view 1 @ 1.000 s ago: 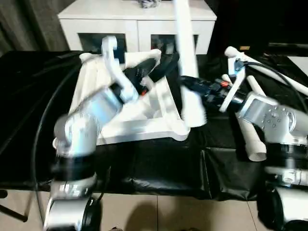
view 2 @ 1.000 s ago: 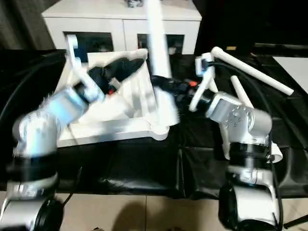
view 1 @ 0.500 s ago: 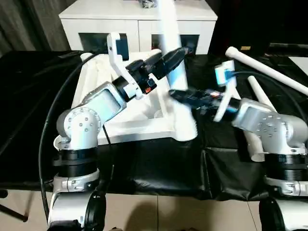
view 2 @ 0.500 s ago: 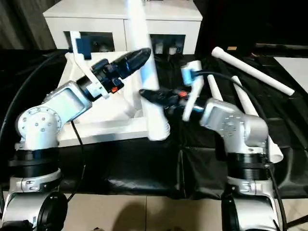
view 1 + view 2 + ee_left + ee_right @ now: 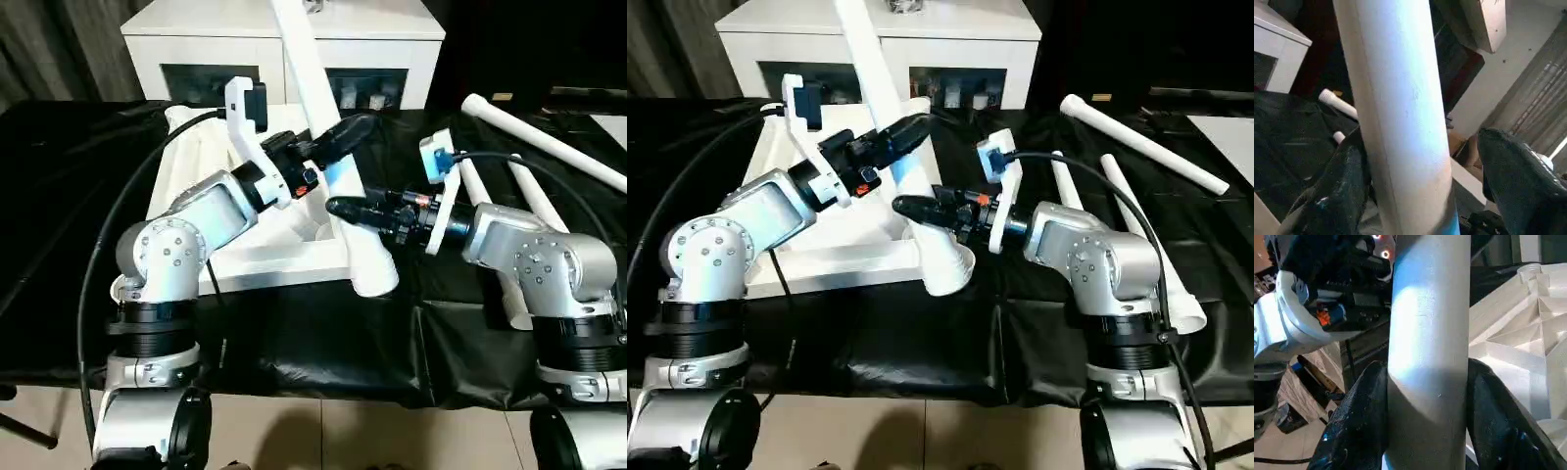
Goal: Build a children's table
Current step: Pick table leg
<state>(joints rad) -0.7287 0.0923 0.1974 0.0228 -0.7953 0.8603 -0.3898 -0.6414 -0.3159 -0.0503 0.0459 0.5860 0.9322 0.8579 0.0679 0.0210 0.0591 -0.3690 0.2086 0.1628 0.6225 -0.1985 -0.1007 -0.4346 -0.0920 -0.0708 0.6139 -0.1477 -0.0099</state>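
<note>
The children's table top (image 5: 274, 257) lies upside down on the black-covered bench, its ribbed underside facing up. One white leg (image 5: 312, 73) leans steeply, upper end toward the back left, wide lower end (image 5: 375, 279) at the top's near right corner. Whether that end sits in a socket I cannot tell. My right gripper (image 5: 338, 207) is shut on the leg low down, its fingers (image 5: 1359, 431) pressed on both sides. My left gripper (image 5: 358, 127) straddles the leg higher up; one finger (image 5: 1520, 186) still stands apart from the tube, so it is open.
Three more white legs (image 5: 549, 147) (image 5: 534, 201) (image 5: 509, 294) lie on the black cloth to the right. A white cabinet with glass doors (image 5: 284, 39) stands behind the bench. The bench's front edge (image 5: 323, 387) runs close below the table top, with tiled floor beyond.
The leg has tipped from nearly upright to a lean toward the back left, its lower end shifting left. My left gripper has come around it and narrowed. My right gripper kept its hold.
</note>
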